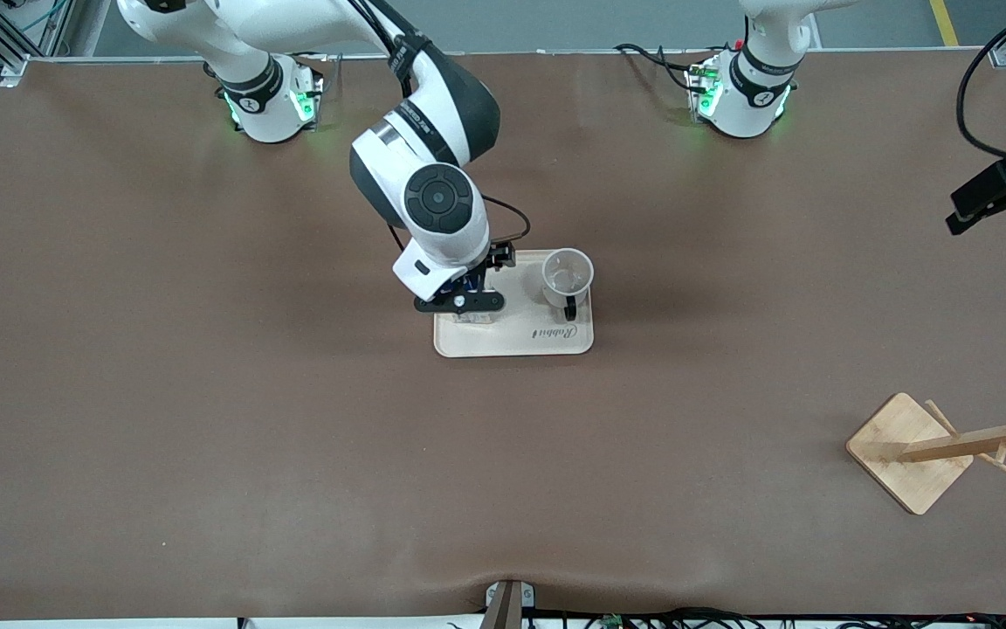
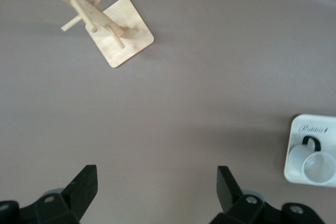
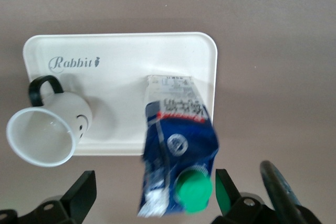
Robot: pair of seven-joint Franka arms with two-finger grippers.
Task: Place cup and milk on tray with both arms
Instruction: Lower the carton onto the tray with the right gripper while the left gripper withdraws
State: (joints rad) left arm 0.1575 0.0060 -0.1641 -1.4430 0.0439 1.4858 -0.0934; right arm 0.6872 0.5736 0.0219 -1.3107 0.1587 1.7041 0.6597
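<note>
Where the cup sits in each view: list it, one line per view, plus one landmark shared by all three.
Front view: the cup stands on the tray, at the end toward the left arm, handle toward the camera.
Left wrist view: the cup shows at the picture's edge, on the tray.
Right wrist view: the cup stands on the tray beside the milk.
Shared landmark: the tray's "Rabbit" script.
</note>
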